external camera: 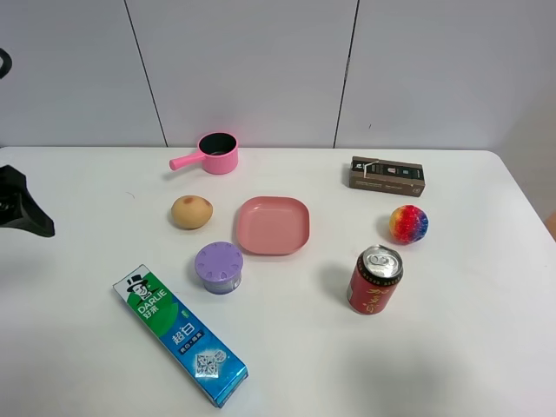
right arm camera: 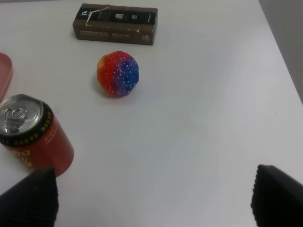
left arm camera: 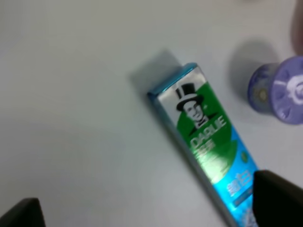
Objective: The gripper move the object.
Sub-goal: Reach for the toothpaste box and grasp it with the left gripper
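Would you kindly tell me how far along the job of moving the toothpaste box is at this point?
Nothing looks done yet: the toothpaste box lies flat on the table, touched by nothing. In hand is the approach: the left gripper faces the box from above the table, its jaws open and empty. Left to do: come down, close on the box and move it.

Two boxes [external camera: 179, 334] [external camera: 387, 176] — one can [external camera: 375, 280], one ball [external camera: 408, 224]
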Controlling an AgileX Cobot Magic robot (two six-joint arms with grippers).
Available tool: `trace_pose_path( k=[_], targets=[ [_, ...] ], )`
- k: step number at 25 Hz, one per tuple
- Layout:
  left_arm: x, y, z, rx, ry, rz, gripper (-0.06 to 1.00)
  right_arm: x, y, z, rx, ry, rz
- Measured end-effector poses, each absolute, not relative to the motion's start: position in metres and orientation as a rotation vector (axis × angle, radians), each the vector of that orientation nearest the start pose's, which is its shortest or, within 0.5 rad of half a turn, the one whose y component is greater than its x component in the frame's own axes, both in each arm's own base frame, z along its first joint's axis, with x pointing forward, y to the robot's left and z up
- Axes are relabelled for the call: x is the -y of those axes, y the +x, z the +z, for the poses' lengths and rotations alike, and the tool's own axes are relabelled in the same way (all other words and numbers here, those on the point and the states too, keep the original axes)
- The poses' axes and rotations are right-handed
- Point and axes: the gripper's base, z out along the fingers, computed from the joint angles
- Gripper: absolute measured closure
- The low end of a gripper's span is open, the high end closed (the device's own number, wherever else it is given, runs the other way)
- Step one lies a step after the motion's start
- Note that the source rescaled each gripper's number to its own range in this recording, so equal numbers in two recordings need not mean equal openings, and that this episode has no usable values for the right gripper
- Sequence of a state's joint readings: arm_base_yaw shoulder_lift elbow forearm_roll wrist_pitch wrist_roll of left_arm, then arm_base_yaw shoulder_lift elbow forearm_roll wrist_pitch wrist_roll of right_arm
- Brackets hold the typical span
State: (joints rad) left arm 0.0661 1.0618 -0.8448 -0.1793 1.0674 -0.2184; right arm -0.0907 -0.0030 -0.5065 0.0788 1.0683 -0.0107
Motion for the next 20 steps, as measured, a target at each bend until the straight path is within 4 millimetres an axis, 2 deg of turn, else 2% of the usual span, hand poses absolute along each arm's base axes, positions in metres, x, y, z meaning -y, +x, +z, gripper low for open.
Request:
trace_pose_path(
  k=[5, 8, 13, 15, 20],
  targets=[
    [0.004, 0.192, 0.294, -2.666, -0.494, -0.324, 0.25, -0.007, -0.006, 0.279, -2.039, 0.077, 0.031],
    [0.010, 0.193, 0.293, -2.673, -0.448, -0.333, 0.25, -0.007, -0.006, 0.279, -2.039, 0.077, 0.031],
    [0.042, 0.194, 0.296, -2.641, -0.240, -0.329, 0.25, -0.007, -0.006, 0.279, -2.039, 0.077, 0.031],
    [0.053, 0.196, 0.295, -2.625, -0.211, -0.297, 0.25, -0.007, -0.006, 0.279, -2.039, 0.077, 0.031],
    [0.082, 0.203, 0.273, -2.730, -0.104, -0.240, 0.25, -0.007, -0.006, 0.279, -2.039, 0.077, 0.031]
  ],
)
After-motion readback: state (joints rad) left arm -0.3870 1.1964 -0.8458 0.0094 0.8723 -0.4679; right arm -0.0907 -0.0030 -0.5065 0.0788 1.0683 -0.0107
